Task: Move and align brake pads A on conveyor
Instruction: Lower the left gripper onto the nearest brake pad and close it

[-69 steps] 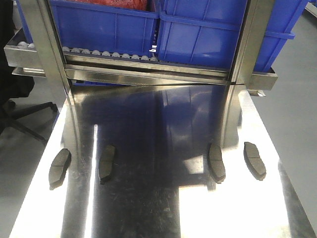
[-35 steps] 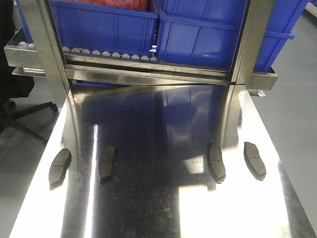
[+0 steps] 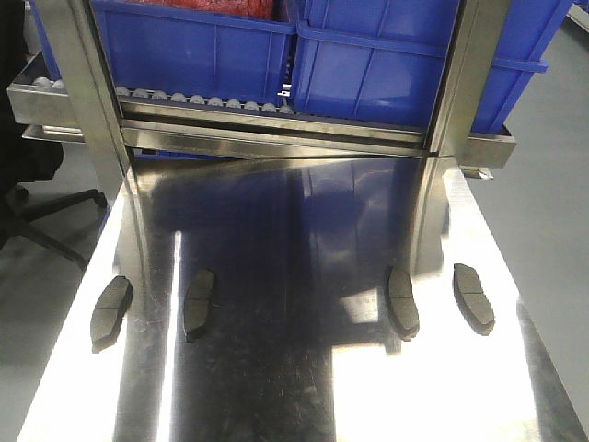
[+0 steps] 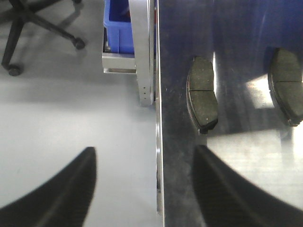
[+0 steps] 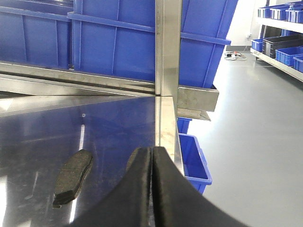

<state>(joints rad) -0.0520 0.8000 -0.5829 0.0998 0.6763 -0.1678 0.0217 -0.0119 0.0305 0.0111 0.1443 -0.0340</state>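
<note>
On the shiny steel tabletop [image 3: 304, 387] in front of me lie the far-left pad [image 3: 111, 313], the inner-left pad [image 3: 199, 303], the inner-right pad [image 3: 402, 302] and the far-right pad [image 3: 473, 297]. These four brake pads form a rough row across the table, each set lengthwise away from me, and none touches another. The two on the left sit near each other, as do the two on the right. A wide bare stretch of steel lies between the pairs.

My left gripper [image 4: 146, 150] hangs over the table's left edge with its fingers [image 4: 61, 189] spread wide and nothing between them. One finger is over the grey floor, the other over the steel. The far-left pad [image 4: 202, 106] lies just ahead of the finger over the steel, its groove plain across the middle, and the inner-left pad [image 4: 286, 85] is further in.

My right gripper [image 5: 151, 150] has its fingers pressed together, holding nothing. It points along the table's right side toward a steel upright [image 5: 165, 71]. One pad [image 5: 73, 177] lies flat ahead and to the left of the tips, apart from them; I cannot tell for sure which of the right pair it is.

Beyond the table, blue bins [image 3: 193, 46] stand on a roller rack [image 3: 184, 99]. An office chair [image 4: 28, 28] stands on the floor off the left side.
</note>
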